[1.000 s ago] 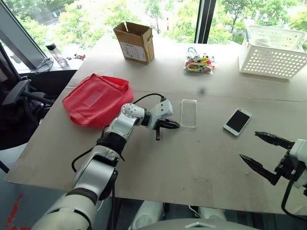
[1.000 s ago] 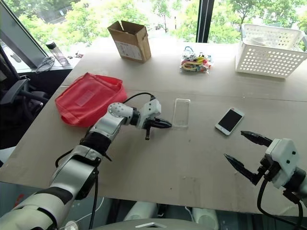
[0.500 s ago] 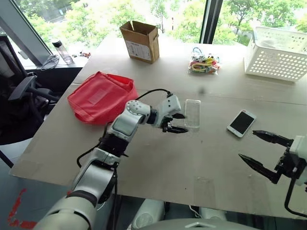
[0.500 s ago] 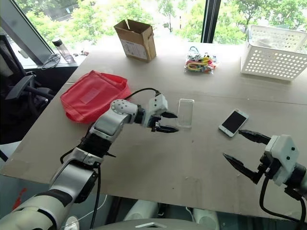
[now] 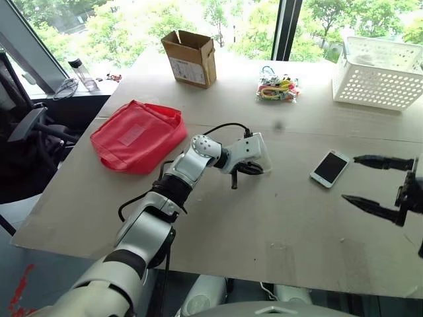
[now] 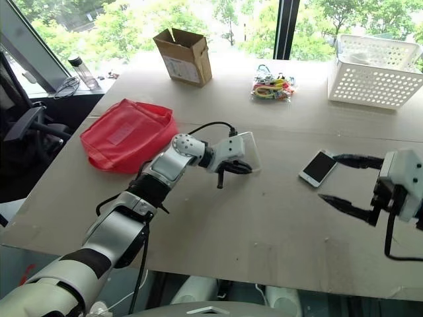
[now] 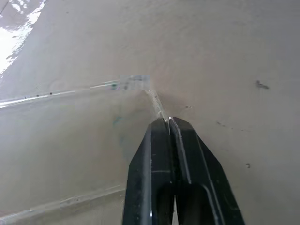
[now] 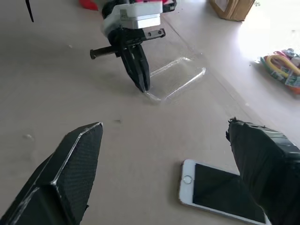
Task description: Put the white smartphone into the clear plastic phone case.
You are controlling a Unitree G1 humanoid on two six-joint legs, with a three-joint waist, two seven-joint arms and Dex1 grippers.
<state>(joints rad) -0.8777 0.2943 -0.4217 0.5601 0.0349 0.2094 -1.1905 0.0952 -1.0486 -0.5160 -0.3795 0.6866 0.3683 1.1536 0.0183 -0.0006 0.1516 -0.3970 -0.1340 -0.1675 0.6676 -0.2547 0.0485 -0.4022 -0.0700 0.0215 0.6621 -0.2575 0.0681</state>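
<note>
Tabletop [image 5: 218,251], pale and broad, carries everything, with the clear plastic phone case [image 8: 176,77] near its middle serving as the landmark. Farthest from the case, at the far right corner, stands a white perforated basket [image 5: 381,72]. Left of the case, well apart, lies a red pouch [image 5: 137,135]. Beyond the case and to its left, at the far edge by the window, stands an open cardboard box [image 5: 190,57]. Straight beyond the case lies a packet of coloured bits [image 5: 277,87].

Reaching in from the case's left, the left gripper [image 8: 143,86] has its two black fingers pressed together on the case's near corner; the left wrist view shows the thin rim running in between the fingertips [image 7: 164,124], so the corner is pinched. The case itself lies tilted a little, its far end toward the window.

To the right of the case, apart from it, lies the white smartphone [image 5: 329,168], flat on the table with its black screen up, turned at a slant. It is outside the case.

Right of the phone, and farther still from the case, the right gripper [image 6: 347,179] hangs above the table with its fingers spread wide and nothing between them; in the right wrist view the phone lies between the two spread fingers, lower down on the table.
</note>
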